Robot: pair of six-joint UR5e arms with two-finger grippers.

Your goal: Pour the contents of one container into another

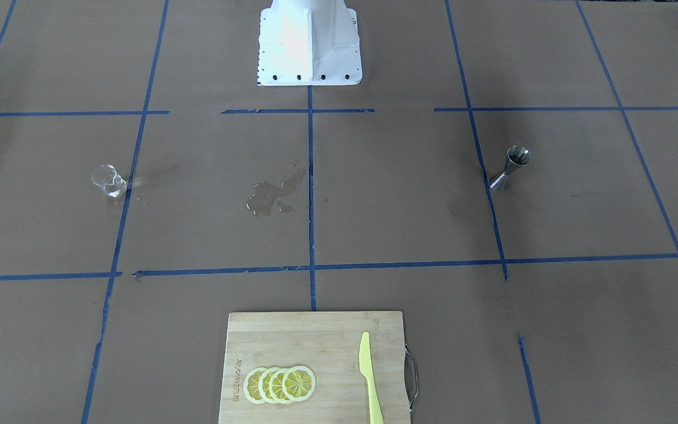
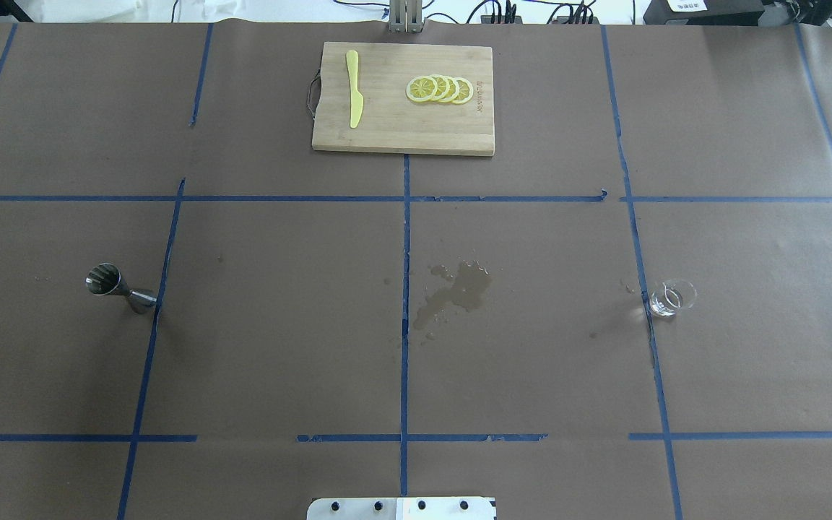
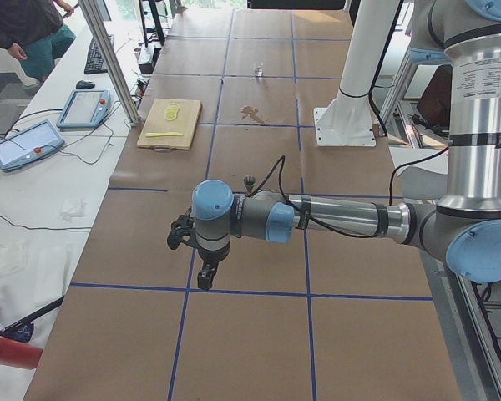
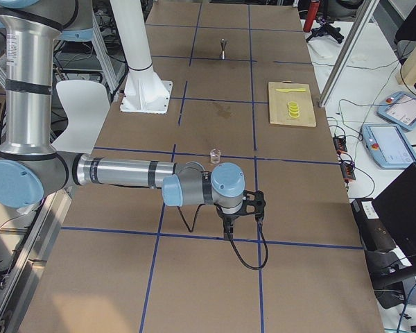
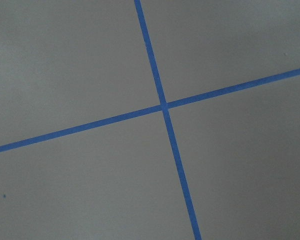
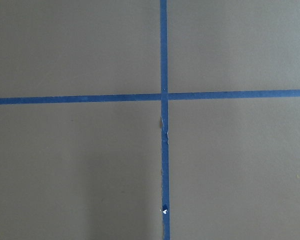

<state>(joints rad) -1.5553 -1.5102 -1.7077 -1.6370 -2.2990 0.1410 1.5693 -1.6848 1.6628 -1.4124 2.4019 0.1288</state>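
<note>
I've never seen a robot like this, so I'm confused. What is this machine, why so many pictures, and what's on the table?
It is a robot with two arms, each ending in a two-finger gripper. Six cameras took these pictures at once: one faces the robot, one looks over its shoulders, two stand at the table's ends, and one rides on each wrist. The wrist cameras see only brown paper and blue tape. On the table stand a small clear glass cup and a shiny metal jigger, far apart, with a wet patch between them. A wooden cutting board holds lemon slices and a yellow knife. The left gripper and right gripper hang over the table, holding neither cup nor jigger; both are open.
</note>
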